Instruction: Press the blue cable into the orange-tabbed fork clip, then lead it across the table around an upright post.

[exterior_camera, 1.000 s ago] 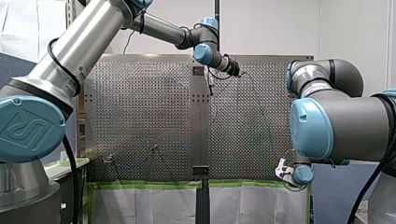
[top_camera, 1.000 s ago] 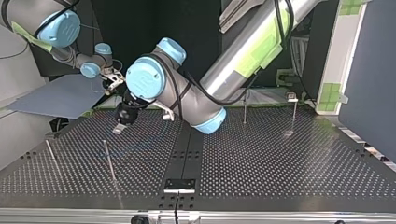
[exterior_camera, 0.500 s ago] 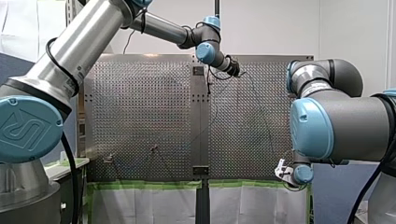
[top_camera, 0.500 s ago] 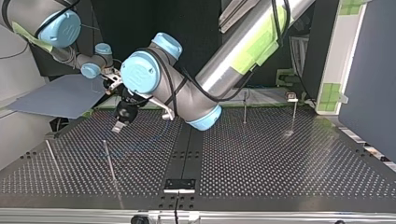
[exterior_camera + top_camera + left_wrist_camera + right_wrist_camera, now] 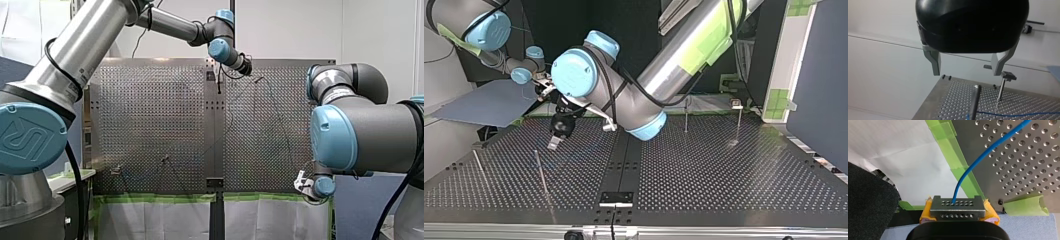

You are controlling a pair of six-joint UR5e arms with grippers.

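Though the front view shows little of it, the right wrist view has my right gripper clamped on the blue cable, just off the table edge beside green tape. My left gripper hangs spread apart, with a post ahead of it near the table's corner and the cable at the post's foot.
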